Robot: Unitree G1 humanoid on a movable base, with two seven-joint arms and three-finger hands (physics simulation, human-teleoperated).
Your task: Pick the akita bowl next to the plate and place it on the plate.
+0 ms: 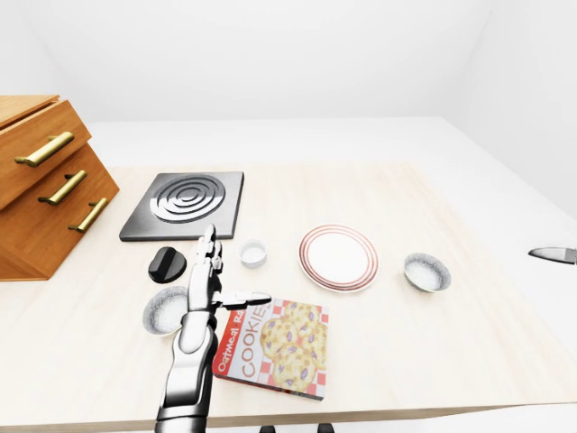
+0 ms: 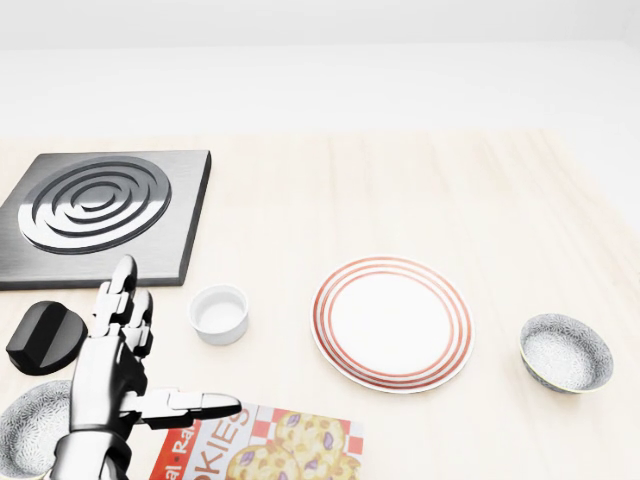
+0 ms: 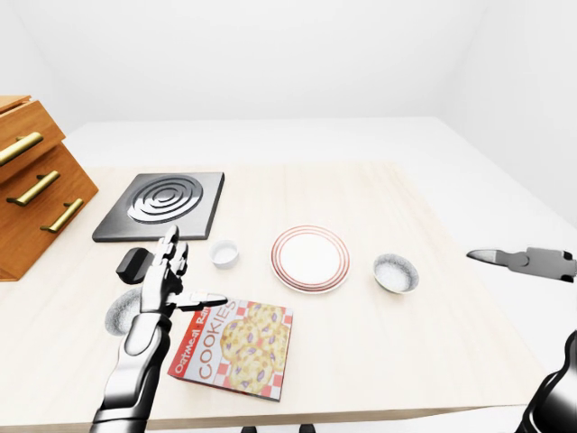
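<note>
The red-ringed white plate point(image 2: 392, 322) lies on the light wooden table point(image 2: 400, 190). Just right of it, clear of its rim, sits a grey speckled akita bowl point(image 2: 566, 352). My left hand point(image 2: 160, 350) hovers well left of the plate with fingers spread and thumb pointing right, holding nothing. A second speckled bowl point(image 2: 28, 428) shows at the lower left, partly behind that hand. My right hand point(image 3: 523, 261) reaches in at the right edge of the right-eye view, off the table's right side and right of the bowl, stretched flat and empty.
A small white ramekin point(image 2: 219, 313) stands left of the plate. A cookie box point(image 1: 275, 347) lies near the table's bottom edge. The black burner plate point(image 1: 185, 205), a black knob point(image 1: 167, 264) and a wooden drawer cabinet point(image 1: 45, 189) occupy the left.
</note>
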